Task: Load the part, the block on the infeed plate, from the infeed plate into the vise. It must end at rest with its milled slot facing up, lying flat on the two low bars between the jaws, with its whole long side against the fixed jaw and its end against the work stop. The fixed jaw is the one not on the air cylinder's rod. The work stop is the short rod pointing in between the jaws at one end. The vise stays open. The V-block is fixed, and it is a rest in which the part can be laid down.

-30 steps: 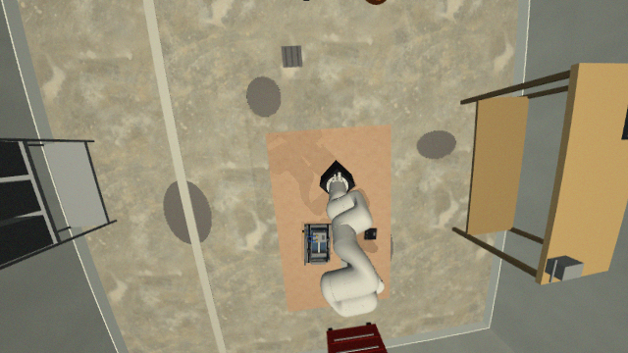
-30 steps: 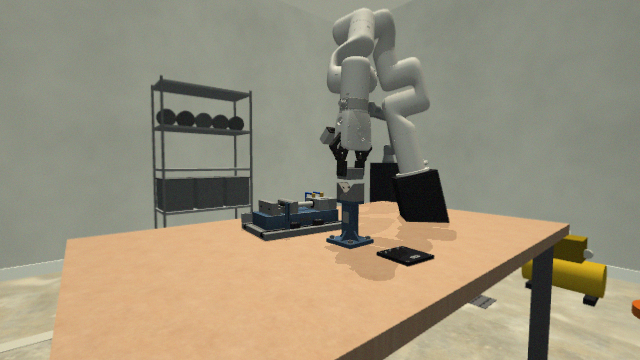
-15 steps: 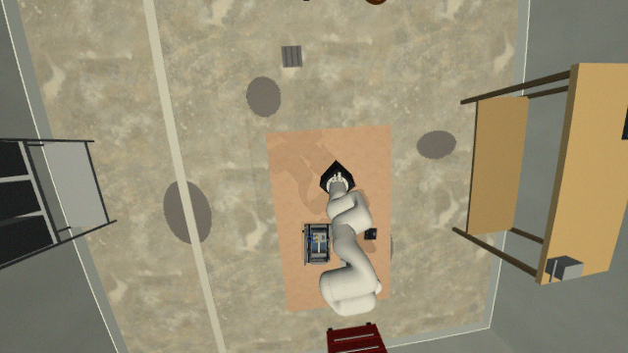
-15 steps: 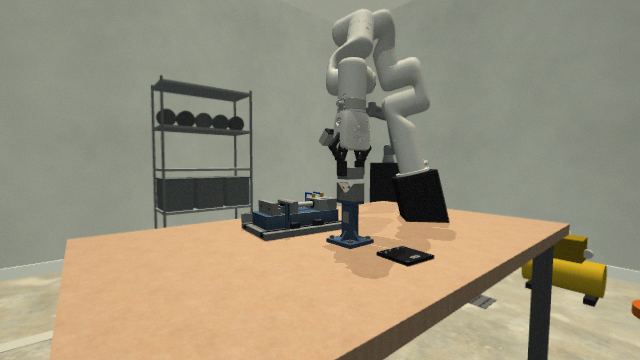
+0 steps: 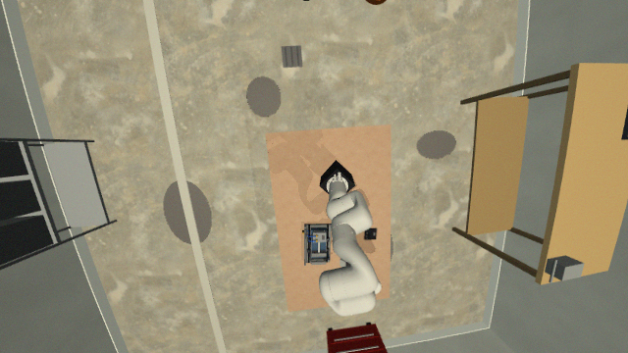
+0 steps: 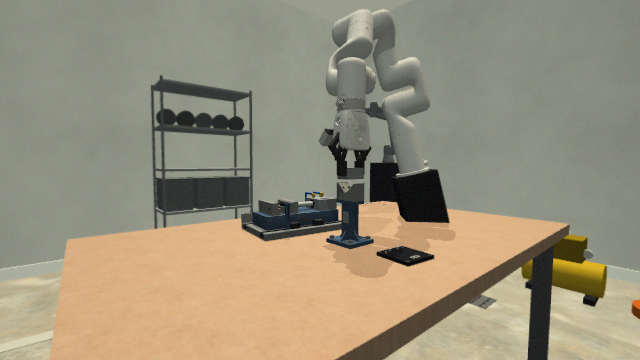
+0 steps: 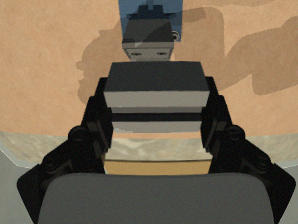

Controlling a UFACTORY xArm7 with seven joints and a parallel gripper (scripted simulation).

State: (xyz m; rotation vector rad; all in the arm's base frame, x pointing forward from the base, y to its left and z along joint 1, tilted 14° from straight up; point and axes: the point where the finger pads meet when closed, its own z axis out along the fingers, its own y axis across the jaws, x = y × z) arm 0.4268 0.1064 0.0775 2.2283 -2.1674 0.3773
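Nearest the exterior camera, a flat black infeed plate (image 6: pixel 405 255) lies on the wooden table (image 6: pixel 210 295), with nothing on it. Just behind it stands the V-block (image 6: pixel 350 192), a grey notched head on a blue post and blue base bolted to the table. Directly above the notch hangs the gripper (image 6: pixel 350 170), pointing straight down, its black fingers (image 6: pixel 341 164) clamped on the grey part (image 6: pixel 350 173); no gap shows between the part and the V-block. In the wrist view the part (image 7: pixel 156 90) spans the space between the two fingers, one long face turned toward the camera, with the V-block (image 7: pixel 150 40) and its blue base below. Which face carries the slot cannot be told. Farther back and to the left sits the blue vise (image 6: pixel 295 216) on its grey base. Beyond the table, a metal shelf rack (image 6: pixel 161 150) stands against the wall.
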